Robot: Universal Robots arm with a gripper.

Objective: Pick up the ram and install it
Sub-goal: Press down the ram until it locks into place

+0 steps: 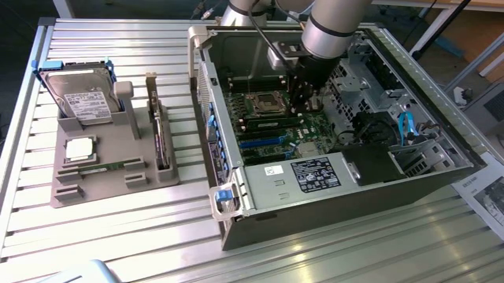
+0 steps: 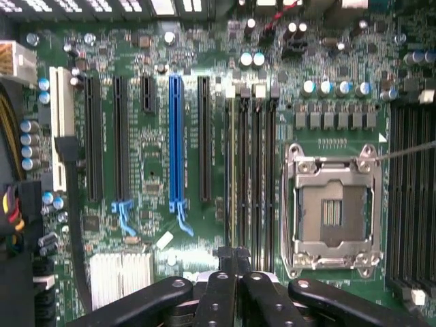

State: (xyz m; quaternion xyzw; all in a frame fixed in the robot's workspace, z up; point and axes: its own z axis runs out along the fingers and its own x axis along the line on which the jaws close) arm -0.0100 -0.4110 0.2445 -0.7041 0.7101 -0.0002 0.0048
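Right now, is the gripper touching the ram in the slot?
Touching. In the wrist view the shut gripper meets the end of the ram, which stands on edge in its slot, with no gap between them.

No legible text in either view. Labels are there, none readable:
- white label on the hard drive, upper left of the exterior view: print lines visible, no characters resolve
- black sticker on the grey metal cover inside the PC case, centre of the frame: white text block, unreadable
- small white sticker just left of the black one: unreadable
- printed sheet at the right edge of the frame: dark print, unreadable
- motherboard in the wrist view: white silkscreen marks near the slots, too fine to read
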